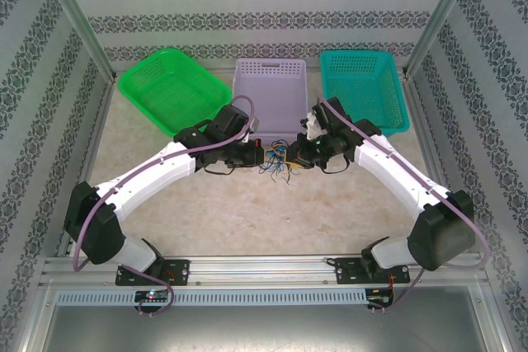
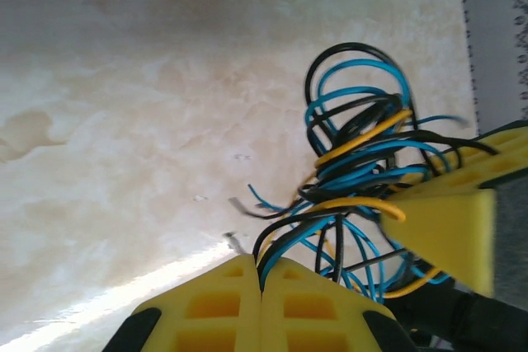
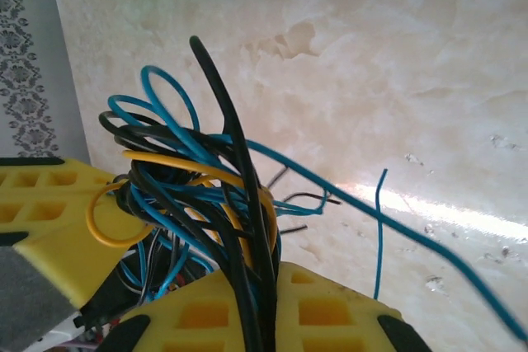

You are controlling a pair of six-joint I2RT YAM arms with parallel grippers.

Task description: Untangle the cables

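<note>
Where black, blue and yellow strands knot together, the cables [image 1: 277,166] form one tangle between my two pincers, over the middle of the worktop [image 1: 247,224] toward its far edge. My left pincer [image 2: 261,276] is closed tight, its fingers meeting, with black and blue strands nipped in the seam. My right pincer [image 3: 262,286] is closed on a sheaf of mostly black strands, its fingers parted just by that sheaf. Loops bulge out beyond both grips, and one blue strand trails off alone. My pincers face each other, near together. Along the far edge sit a green basket [image 1: 169,88] toward the left corner, a lilac basket [image 1: 271,84] mid-edge just beyond the tangle, and a teal basket [image 1: 363,84] toward the right corner.
</note>
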